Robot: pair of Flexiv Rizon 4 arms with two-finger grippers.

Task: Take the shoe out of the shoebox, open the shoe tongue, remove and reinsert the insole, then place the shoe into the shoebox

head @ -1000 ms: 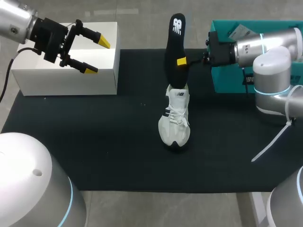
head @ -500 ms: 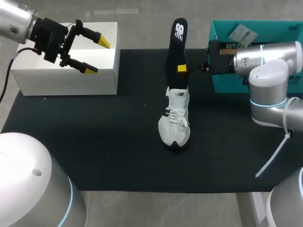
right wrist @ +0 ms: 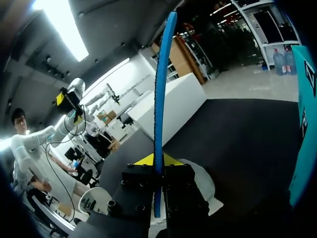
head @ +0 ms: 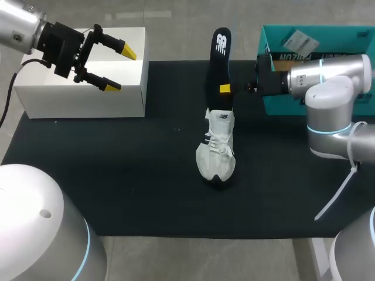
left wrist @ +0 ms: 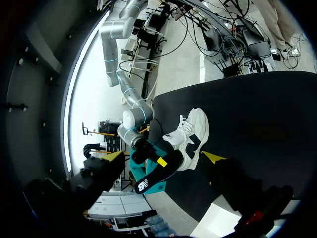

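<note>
A white shoe (head: pixel 215 153) with a black sole stands on the black mat (head: pixel 117 175), toe toward me. My right gripper (head: pixel 225 88) is shut on a black insole (head: pixel 218 58) that stands upright, its lower end at the shoe's heel opening. In the right wrist view the insole (right wrist: pixel 161 94) shows edge-on as a blue strip clamped between the fingers (right wrist: pixel 157 161), with the shoe (right wrist: pixel 204 184) just under them. My left gripper (head: pixel 112 68) hangs open over the white box (head: pixel 82 96) at the back left. From there it looks at the shoe (left wrist: pixel 192 139) and insole (left wrist: pixel 157 177).
The teal shoebox (head: pixel 270 41) stands at the back right, behind my right arm, and shows beside the gripper in the right wrist view (right wrist: pixel 303 148). The white box takes up the back left corner. The mat's front half holds only the shoe.
My right gripper has lowered the insole a little toward the shoe's heel and turned its wrist. The left arm has not moved.
</note>
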